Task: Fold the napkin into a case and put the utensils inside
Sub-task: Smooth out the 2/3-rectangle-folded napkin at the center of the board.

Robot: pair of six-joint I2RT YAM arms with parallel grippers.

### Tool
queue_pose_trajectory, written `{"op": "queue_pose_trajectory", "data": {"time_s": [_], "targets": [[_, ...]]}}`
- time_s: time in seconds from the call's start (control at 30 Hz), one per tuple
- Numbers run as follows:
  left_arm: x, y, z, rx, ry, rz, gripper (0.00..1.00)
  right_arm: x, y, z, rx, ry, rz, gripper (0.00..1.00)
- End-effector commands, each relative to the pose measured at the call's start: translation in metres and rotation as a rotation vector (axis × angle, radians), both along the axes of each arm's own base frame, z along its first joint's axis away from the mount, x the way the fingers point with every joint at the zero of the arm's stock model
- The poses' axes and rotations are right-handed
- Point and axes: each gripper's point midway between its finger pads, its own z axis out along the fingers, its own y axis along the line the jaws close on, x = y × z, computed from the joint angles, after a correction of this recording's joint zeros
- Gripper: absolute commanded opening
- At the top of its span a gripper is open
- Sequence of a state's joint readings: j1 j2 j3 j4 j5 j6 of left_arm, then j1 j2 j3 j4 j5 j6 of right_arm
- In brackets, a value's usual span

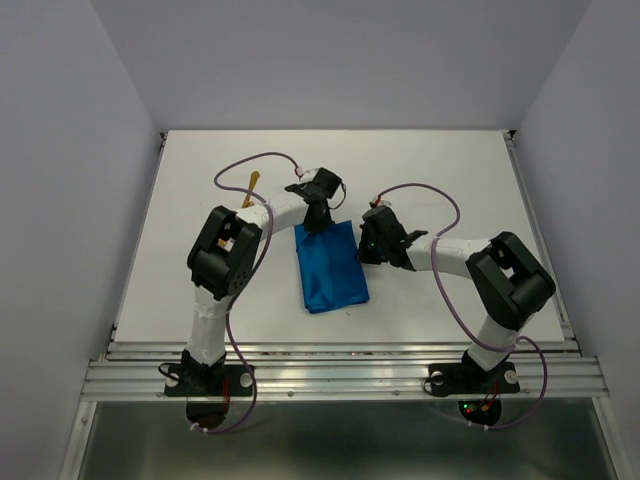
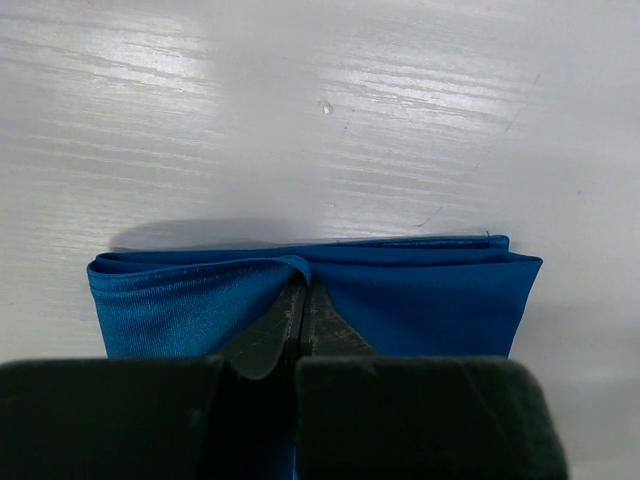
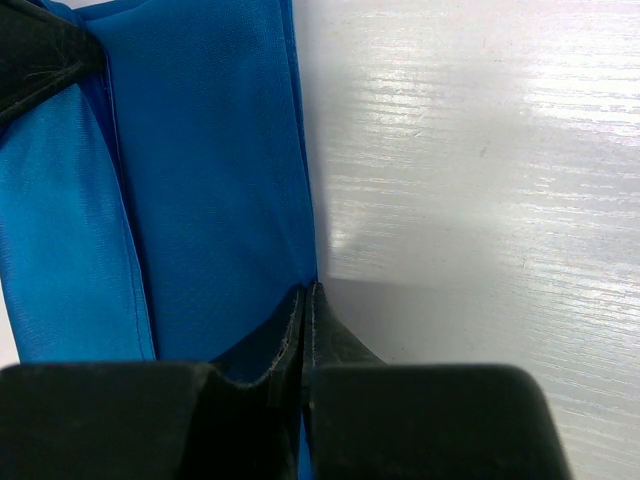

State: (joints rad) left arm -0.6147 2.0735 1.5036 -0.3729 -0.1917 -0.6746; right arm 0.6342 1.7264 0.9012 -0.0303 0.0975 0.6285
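Note:
The bright blue napkin point(image 1: 332, 267) lies folded into a narrow rectangle at the table's middle. My left gripper point(image 1: 316, 224) sits at its far end, jaws shut, pinching a curled lip of the top layer point(image 2: 296, 266). My right gripper point(image 1: 366, 247) is at the napkin's right edge point(image 3: 200, 180). Its jaws are pressed together, with a sliver of blue cloth showing between them. The left gripper's dark finger point(image 3: 38, 52) shows in the right wrist view's corner. One golden-orange utensil point(image 1: 251, 186) lies far left of the napkin, partly behind the left arm.
The white table point(image 1: 450, 170) is walled at the back and both sides. A metal rail point(image 1: 340, 368) runs along the near edge, where both arm bases stand. Purple cables point(image 1: 262, 158) loop over each arm.

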Motion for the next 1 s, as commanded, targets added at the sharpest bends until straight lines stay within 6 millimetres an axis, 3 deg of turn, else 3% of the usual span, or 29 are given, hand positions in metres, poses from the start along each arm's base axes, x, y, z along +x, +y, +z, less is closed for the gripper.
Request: {"op": "queue_pose_trajectory", "data": {"time_s": [0.0, 0.3, 0.83, 0.97], "targets": [[-0.008, 0.022, 0.002, 0.049, 0.005, 0.025, 0.11, -0.009, -0.016, -0.007, -0.050, 0.028, -0.017, 0.01], [-0.008, 0.022, 0.010, 0.043, -0.009, 0.015, 0.30, -0.010, -0.016, -0.007, -0.051, 0.031, -0.016, 0.01], [-0.001, 0.013, 0.055, -0.013, -0.087, -0.025, 0.30, -0.010, -0.018, -0.004, -0.056, 0.026, -0.020, 0.01], [-0.003, 0.010, 0.055, -0.025, -0.079, -0.041, 0.30, -0.010, -0.019, -0.002, -0.059, 0.022, -0.024, 0.01]]}}
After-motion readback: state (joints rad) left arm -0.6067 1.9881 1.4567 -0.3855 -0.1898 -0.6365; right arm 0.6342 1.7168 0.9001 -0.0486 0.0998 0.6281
